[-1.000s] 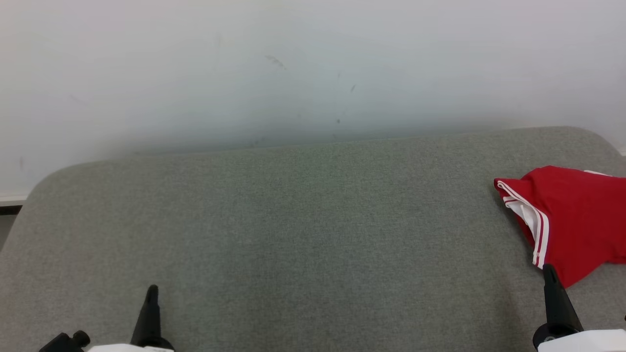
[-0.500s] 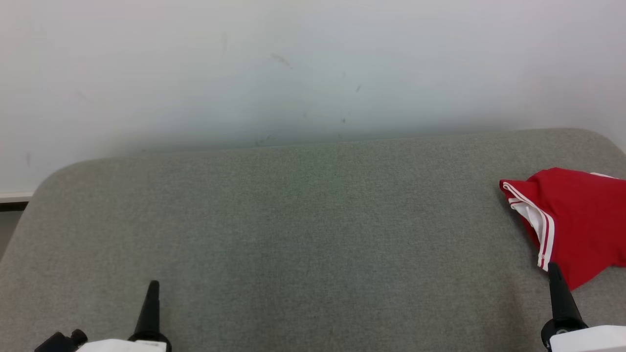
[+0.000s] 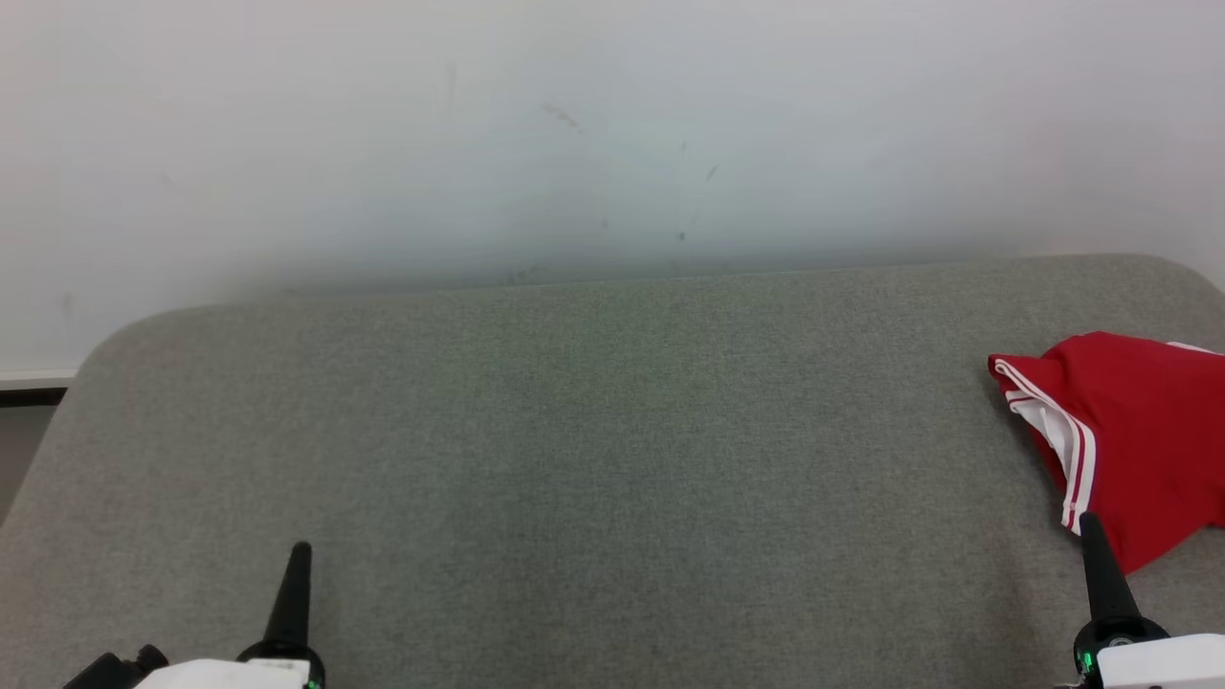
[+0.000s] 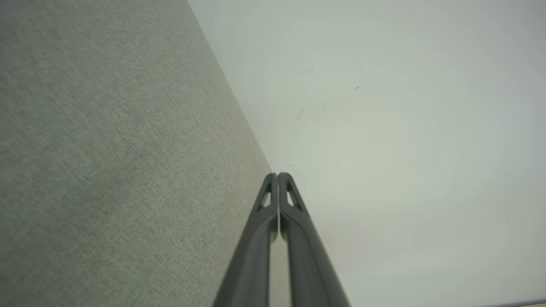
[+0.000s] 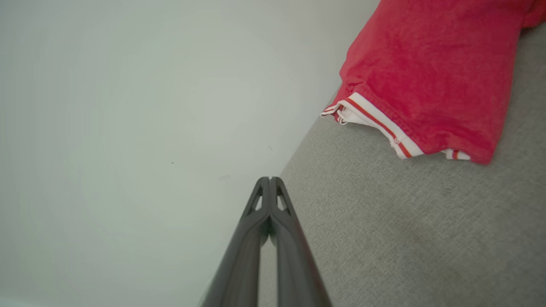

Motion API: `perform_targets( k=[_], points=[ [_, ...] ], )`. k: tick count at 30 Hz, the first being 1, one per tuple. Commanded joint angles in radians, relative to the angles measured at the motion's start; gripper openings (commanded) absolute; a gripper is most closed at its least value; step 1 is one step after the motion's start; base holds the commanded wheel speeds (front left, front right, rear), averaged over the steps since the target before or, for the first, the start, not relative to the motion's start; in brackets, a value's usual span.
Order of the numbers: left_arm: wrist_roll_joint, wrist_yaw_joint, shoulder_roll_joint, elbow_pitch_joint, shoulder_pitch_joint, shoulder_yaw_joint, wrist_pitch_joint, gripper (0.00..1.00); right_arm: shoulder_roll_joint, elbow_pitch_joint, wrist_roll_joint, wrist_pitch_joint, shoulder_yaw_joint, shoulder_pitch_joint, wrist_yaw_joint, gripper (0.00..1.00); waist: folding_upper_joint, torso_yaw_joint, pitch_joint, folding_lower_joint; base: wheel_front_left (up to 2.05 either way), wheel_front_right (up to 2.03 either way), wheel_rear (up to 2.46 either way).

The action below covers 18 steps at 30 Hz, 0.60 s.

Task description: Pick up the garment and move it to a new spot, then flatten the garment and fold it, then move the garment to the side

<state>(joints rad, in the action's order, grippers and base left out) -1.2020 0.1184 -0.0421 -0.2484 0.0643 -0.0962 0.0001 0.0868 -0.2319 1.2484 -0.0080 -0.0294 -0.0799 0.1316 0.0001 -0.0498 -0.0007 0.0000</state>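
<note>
1. The crumpled red fabric garment with white striped trim (image 3: 1139,431) is lying at the right end of the grey felt-covered table (image 3: 574,431), beside the pale wall (image 3: 612,124).
2. The right gripper (image 3: 1089,524) is hovering near the garment's trimmed hem, with its fingers clenched together on nothing.
3. The left gripper (image 3: 300,553) is pointing over bare felt, well apart from the garment, likewise clenched and empty.

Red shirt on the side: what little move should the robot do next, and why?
Probably ease the right tool forward to the red shirt: it lies crumpled and unheld on the grey surface, far right, and that shut tool is nearest.
</note>
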Motion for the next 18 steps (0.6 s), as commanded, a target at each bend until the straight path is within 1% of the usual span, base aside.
perform_targets(
  k=[1, 18],
  points=[
    [-0.019, 0.005, -0.009, 0.01, 0.021, -0.005, 0.008, 0.0, 0.0, 0.003, 0.019, 0.007, -0.008, -0.021, -0.001, 0.0, -0.0001, 0.001, 0.0, 0.0, 0.0, 0.0, 0.0],
    [-0.167, 0.008, -0.01, 0.008, 0.031, -0.011, 0.047, 0.0, -0.01, -0.003, 0.151, 0.049, -0.035, -0.026, -0.001, 0.0, -0.0001, 0.017, 0.001, 0.0, 0.0, 0.0, 0.0]
  ],
)
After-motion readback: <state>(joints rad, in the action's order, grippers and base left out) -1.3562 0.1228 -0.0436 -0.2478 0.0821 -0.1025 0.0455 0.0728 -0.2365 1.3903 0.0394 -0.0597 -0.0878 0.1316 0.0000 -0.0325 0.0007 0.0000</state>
